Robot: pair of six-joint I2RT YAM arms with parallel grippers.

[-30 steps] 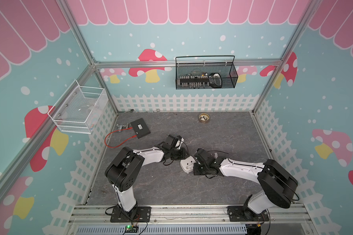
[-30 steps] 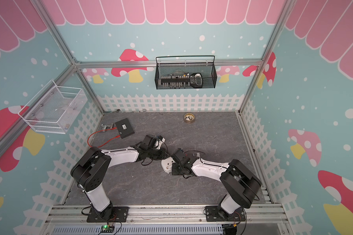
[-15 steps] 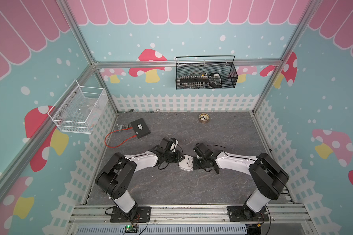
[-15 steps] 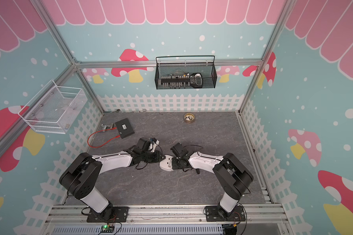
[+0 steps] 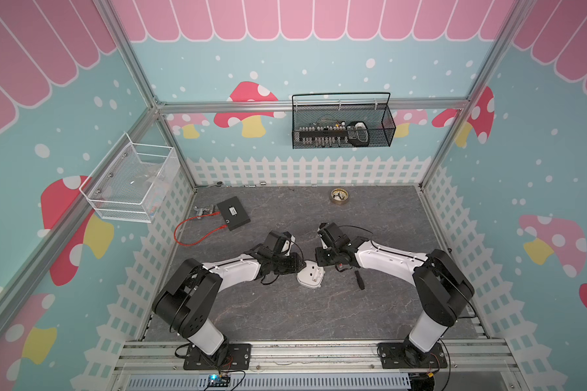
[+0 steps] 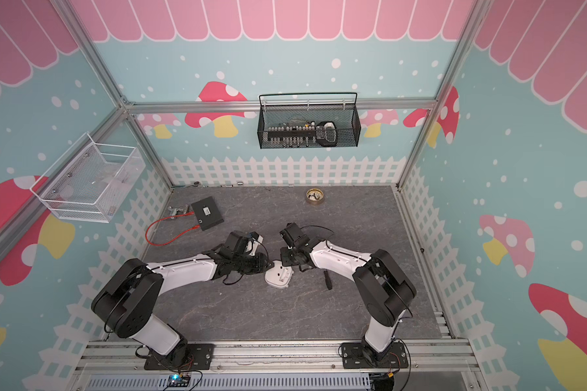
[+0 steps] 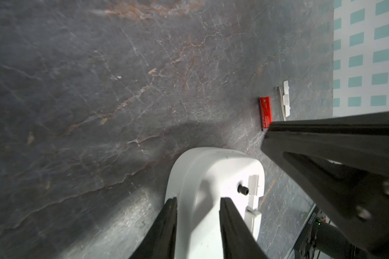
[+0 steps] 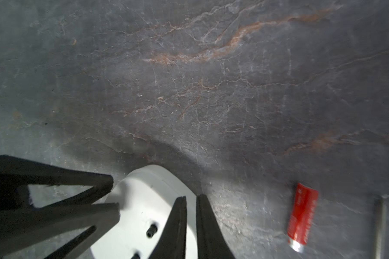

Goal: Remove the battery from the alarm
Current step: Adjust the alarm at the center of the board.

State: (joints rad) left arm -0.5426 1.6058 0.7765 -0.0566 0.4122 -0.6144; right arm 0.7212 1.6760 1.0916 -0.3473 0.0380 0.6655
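The white alarm (image 5: 309,276) (image 6: 278,278) lies back up on the grey table between both arms. My left gripper (image 7: 199,199) is open, one finger by the alarm's (image 7: 211,175) rim and one over its back. The right gripper (image 8: 192,196) hovers over the alarm's (image 8: 144,197) other edge, its jaws a narrow slit apart with nothing between. The red battery (image 8: 302,217) (image 7: 266,112) lies loose on the table beside the alarm, outside it. The black-handled screwdriver (image 5: 359,281) lies just past the battery.
A small white flat piece (image 7: 286,98) lies by the screwdriver's shaft. A brass-rimmed disc (image 5: 339,196) sits at the back. A black box (image 5: 234,213) with a red cable (image 5: 197,233) lies back left. Wire baskets hang on the back wall (image 5: 343,125) and left wall (image 5: 129,182).
The right gripper has risen a little and both arms' elbows have shifted left. The alarm stays at about the same spot between the two grippers.
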